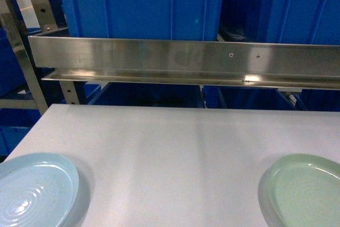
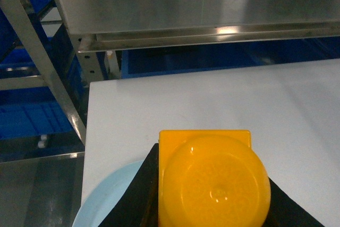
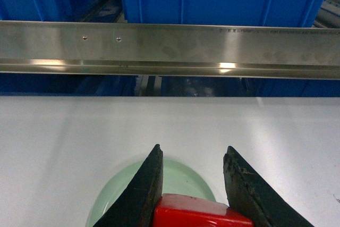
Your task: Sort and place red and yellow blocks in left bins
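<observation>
At the bottom of the left wrist view, the left gripper point(image 2: 212, 206) is clamped on the yellow block point(image 2: 210, 176), which fills the lower middle of the frame, with its round stud facing the camera; the dark fingers point(image 2: 135, 203) press its sides. Below it, at the lower left, an edge of the blue plate point(image 2: 103, 206) shows. In the right wrist view, the right gripper point(image 3: 194, 190) has its two fingers around the red block point(image 3: 199, 213) at the bottom centre, above the green plate point(image 3: 183, 182); it seems closed on the block, but the contact is partly cut by the frame edge. Both blocks look light, stiff and glossy, so I judge they can slip; flat opposite sides are the best place to hold, not the studs. The head view shows only the white table point(image 1: 170, 142), the two plates in the lower corners, a steel rail point(image 1: 186, 59) and blue bins point(image 1: 138, 3) behind it in the upper part; neither arm appears there, so both wrists are probably low and near the robot, pointing forward to the rail.
</observation>
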Controlling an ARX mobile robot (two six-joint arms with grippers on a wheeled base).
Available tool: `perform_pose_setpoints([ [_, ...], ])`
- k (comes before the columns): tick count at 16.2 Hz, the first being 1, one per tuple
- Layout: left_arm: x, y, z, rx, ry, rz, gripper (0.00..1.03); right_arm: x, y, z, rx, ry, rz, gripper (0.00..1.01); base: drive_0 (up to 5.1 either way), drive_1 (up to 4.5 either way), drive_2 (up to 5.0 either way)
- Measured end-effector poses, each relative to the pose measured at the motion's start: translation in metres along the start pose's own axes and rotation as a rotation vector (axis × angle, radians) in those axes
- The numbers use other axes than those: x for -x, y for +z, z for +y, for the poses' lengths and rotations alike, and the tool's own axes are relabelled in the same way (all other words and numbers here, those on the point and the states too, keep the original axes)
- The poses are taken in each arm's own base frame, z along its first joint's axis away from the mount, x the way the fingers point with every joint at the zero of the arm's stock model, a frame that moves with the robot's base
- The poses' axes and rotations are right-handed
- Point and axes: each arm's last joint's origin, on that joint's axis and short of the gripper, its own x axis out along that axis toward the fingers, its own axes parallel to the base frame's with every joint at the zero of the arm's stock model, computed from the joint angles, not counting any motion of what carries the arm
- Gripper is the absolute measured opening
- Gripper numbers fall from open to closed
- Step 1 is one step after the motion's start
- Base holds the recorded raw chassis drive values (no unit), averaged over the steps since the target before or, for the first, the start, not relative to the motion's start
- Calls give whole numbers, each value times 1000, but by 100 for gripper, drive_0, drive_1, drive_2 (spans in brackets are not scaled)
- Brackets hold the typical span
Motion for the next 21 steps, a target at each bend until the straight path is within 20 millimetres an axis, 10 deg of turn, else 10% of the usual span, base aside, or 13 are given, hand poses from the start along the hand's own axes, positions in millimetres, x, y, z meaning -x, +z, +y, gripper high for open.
perform_pose_setpoints([
  [12, 1, 2, -2, -5, -9, -12, 27, 0, 0, 0, 0, -4, -2, 28, -85, -181, 277],
  [21, 1, 1, 0, 12, 2, -4, 27, 0, 0, 0, 0, -3, -1, 28, -489, 223, 268],
])
